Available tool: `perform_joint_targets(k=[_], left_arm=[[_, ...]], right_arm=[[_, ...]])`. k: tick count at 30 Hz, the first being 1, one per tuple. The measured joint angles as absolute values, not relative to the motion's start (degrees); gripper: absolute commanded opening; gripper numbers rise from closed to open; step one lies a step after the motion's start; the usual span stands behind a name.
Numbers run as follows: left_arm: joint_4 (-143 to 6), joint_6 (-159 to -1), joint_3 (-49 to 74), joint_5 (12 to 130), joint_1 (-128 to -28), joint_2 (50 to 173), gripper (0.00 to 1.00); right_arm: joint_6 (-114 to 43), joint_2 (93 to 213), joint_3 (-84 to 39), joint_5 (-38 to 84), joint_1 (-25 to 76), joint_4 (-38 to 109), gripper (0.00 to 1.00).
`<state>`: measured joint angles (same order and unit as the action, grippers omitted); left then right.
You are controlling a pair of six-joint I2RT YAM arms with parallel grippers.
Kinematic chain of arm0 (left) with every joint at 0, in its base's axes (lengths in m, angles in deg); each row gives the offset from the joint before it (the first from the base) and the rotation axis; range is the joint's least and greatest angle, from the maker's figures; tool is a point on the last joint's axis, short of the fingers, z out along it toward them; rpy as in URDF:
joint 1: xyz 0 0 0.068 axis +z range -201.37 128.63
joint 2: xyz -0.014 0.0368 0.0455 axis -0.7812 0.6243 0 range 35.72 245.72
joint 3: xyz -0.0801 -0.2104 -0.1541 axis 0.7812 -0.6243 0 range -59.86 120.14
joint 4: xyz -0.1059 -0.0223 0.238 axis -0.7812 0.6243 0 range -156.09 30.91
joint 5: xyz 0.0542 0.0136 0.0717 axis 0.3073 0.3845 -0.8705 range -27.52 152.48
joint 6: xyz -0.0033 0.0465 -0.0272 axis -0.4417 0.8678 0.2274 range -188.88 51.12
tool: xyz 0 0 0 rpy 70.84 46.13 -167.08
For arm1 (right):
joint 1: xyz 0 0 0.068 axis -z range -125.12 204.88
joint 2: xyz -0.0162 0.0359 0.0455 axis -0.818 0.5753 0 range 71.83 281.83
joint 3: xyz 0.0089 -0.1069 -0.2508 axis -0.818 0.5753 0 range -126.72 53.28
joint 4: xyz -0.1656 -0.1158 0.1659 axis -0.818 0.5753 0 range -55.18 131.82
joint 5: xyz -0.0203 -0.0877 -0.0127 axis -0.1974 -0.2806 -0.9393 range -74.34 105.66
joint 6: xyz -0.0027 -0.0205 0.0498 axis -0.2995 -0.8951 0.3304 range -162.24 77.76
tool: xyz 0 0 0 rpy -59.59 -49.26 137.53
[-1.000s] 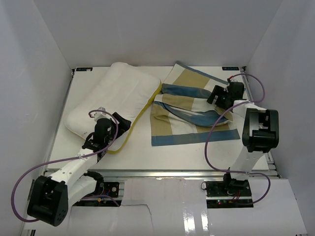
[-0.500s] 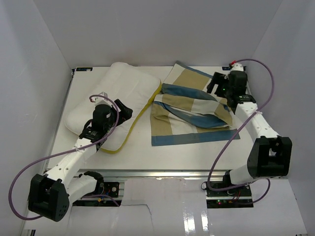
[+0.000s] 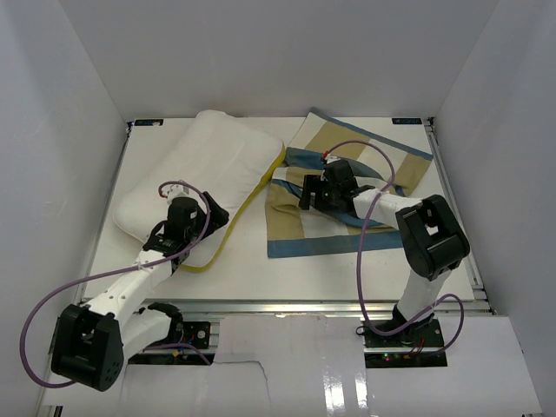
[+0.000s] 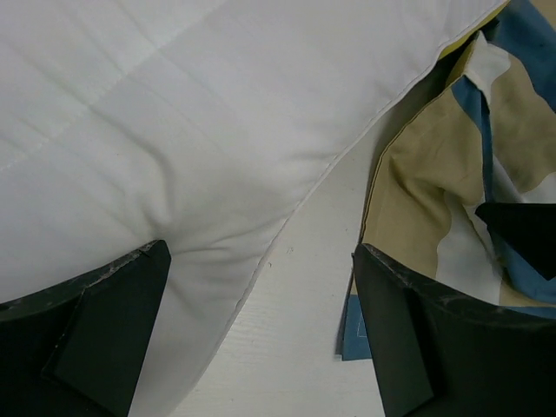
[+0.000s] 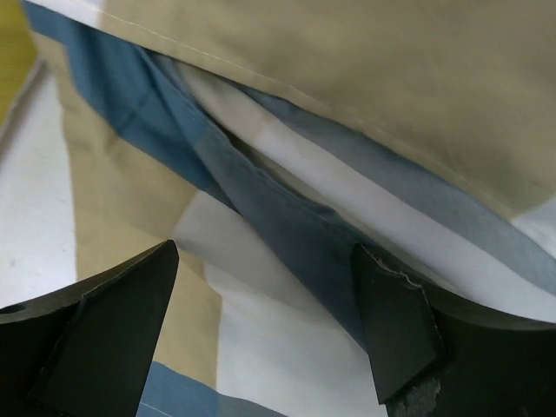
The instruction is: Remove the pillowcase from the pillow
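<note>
The pillowcase [image 3: 300, 224] is lying crumpled on the right half of the table [image 3: 243, 271], just beside the pillow [image 3: 204, 165], which is sitting bare at the far left. From here the cover is looking fully off. I am hovering the right gripper [image 3: 313, 193] low over the cover's rumpled middle folds, fingers spread wide with nothing between them, probably so it can drag the fabric clear if needed. The left gripper [image 3: 217, 215] is sitting at the pillow's near right edge, also gaping and empty, placed to pin the cushion should the cover be snagging. Whether pillow and cover are touching at the far corner, I cannot tell.
</note>
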<state>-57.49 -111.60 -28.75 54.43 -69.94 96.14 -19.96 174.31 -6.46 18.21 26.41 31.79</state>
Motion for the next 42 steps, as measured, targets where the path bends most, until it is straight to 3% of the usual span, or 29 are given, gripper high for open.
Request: perform_joint_targets(k=[18,19,20,29,42], left_arm=[[-61.8,-110.8,-32.8,64.6,-68.7,90.5,0.98],[-61.6,-110.3,-32.4,65.9,-68.7,90.7,0.98],[-60.7,-109.9,-31.2,67.2,-68.7,90.9,0.98],[-52.7,-105.3,-9.8,78.7,-68.8,91.0,0.98],[-51.5,-101.7,-9.6,93.2,-78.2,75.6,0.98]], right_arm=[[-14.8,154.6,16.7,8.5,26.7,30.8,0.9],[-15.3,153.8,16.7,8.7,26.7,31.2,1.0],[-15.9,152.9,16.3,9.2,26.7,31.8,0.9],[-21.8,141.9,-1.7,9.8,25.3,46.8,0.9],[-22.9,111.1,-1.3,11.7,24.9,61.1,0.9]])
